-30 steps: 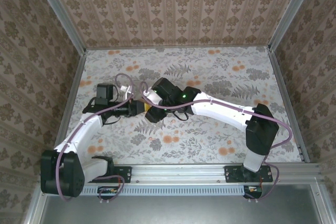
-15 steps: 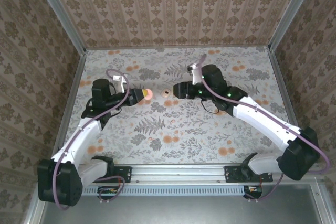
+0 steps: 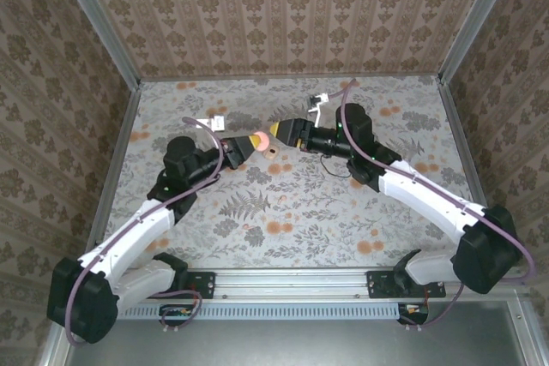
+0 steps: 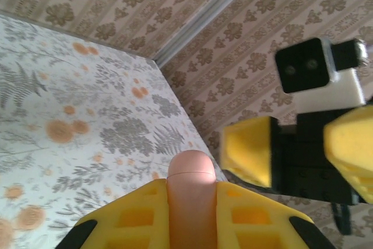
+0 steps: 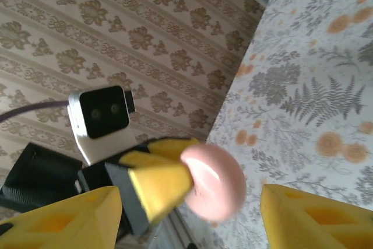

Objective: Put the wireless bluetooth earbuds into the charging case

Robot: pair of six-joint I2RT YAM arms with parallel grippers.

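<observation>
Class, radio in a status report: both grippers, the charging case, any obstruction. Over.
Left gripper shut on pink case, aloft. Right gripper open, facing case, no contact. Nothing between them.

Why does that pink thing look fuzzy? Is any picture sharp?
Right wrist view: the pink case is smeared, with a small glare streak; the wallpaper behind is crisper. Left wrist view: it is slightly soft, the table pattern clearer. Top view: even light, mostly sharp.

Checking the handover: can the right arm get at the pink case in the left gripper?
Probably yes: the right gripper stands open facing the pink case, which sticks out beyond the left gripper, with nothing between them.
</observation>
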